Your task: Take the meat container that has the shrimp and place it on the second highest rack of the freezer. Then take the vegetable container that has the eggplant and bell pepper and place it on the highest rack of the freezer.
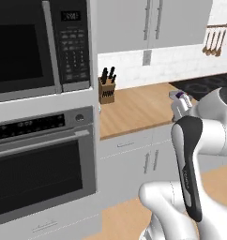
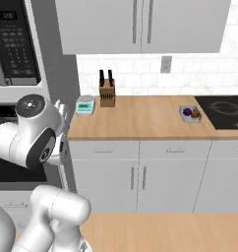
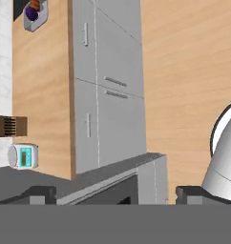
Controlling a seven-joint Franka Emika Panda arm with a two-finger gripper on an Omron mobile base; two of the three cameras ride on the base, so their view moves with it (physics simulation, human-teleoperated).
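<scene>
Here, veg container (image 2: 190, 113) near counter (image 2: 140, 123) edge

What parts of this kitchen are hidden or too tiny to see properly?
- Vegetable container: in the left base view the robot's arm covers most of it.
- Eggplant and bell pepper: right base view, too small for detail.
- Knife block: hand view, cut off by the left edge.
- Small white gadget: screen too small to read.
</scene>
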